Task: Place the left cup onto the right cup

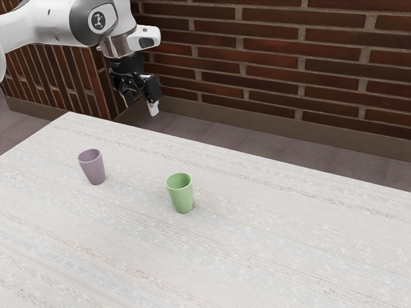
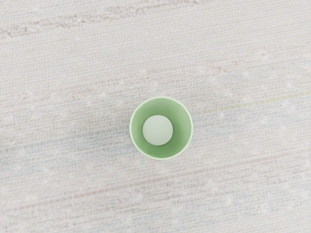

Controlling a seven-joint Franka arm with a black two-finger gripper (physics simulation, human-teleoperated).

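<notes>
Green cup [image 1: 179, 192] stands upright near a tapered, open-topped mauve cup [image 1: 92, 167].

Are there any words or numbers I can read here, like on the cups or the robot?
No words or numbers can be read.
Arm's grey round cap: a small dark mark, too small to read.
Purple cup and green cup: plain, no writing.
</notes>
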